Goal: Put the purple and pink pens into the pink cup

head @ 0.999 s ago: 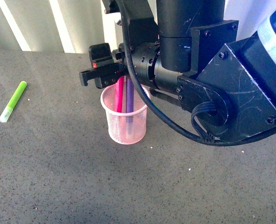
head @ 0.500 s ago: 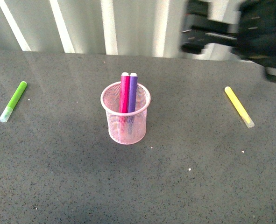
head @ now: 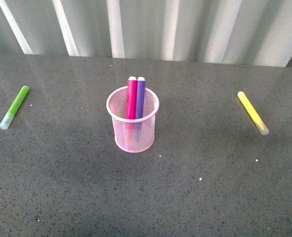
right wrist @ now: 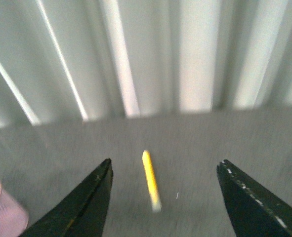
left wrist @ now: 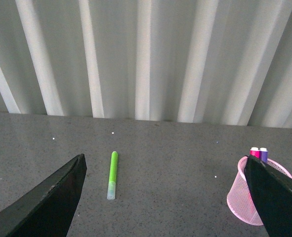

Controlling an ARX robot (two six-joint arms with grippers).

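Grey speckled desk (head: 195, 197) runs back to a wall of pale vertical slats, and neither arm shows in the front view.

From its wrist camera, the left jaws (left wrist: 165, 197) stand wide apart with nothing between them, the two dark fingers (left wrist: 52, 197) splayed to the frame's edges. Between them on the desk lies the green marker (left wrist: 112, 174), well apart from the cup. The right jaws (right wrist: 163, 197) are likewise spread and empty; that picture is blurred, but the yellow marker (right wrist: 150, 180) lies between the fingers' lines.

Outward from there, the pink cup (head: 133, 126) stands upright at the centre of the front view. Inside it the pink pen (head: 132, 98) and the purple pen (head: 140, 98) stand nearly vertical, side by side and touching or almost so, long axes pointing to 12 o'clock, caps clear of the rim. They lean against the far side of the cup. In the front view the green marker (head: 15, 106) lies toward 9 o'clock of the cup and the yellow marker (head: 252, 112) toward 3 o'clock, both flat on the desk.

By my reading, both pens are already in the cup, so the task looks complete; no grasp remains. Neither arm seems clearly nearer the cup.
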